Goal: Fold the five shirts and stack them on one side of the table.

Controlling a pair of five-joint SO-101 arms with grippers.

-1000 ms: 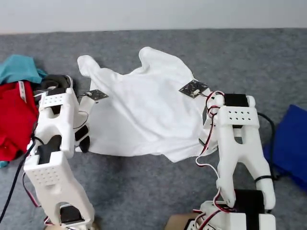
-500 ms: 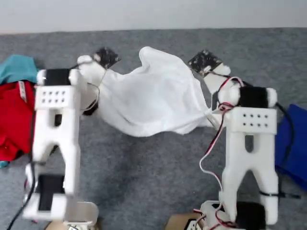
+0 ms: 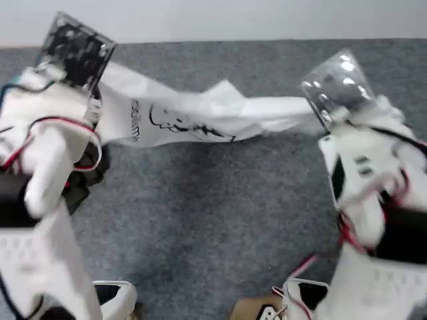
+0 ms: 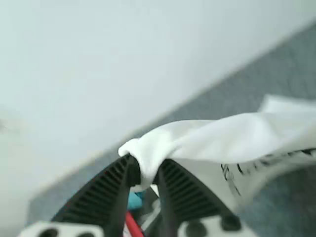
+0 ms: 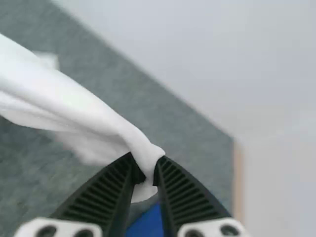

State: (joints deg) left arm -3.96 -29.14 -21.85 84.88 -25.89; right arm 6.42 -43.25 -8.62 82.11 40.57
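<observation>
Both arms are held high and well apart, the left arm (image 3: 47, 167) and the right arm (image 3: 373, 193) each stretched forward from its base. The left claw (image 4: 143, 173) is clamped on a bunched end of the white shirt (image 3: 200, 117). The right claw (image 5: 145, 170) is clamped on the opposite end.

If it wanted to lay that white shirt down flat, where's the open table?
The widest bare table lies between the left arm and right arm, in front of the white shirt stretched between left gripper and right gripper. A thinner strip runs behind it, along the wall. The arms crowd both sides.
</observation>
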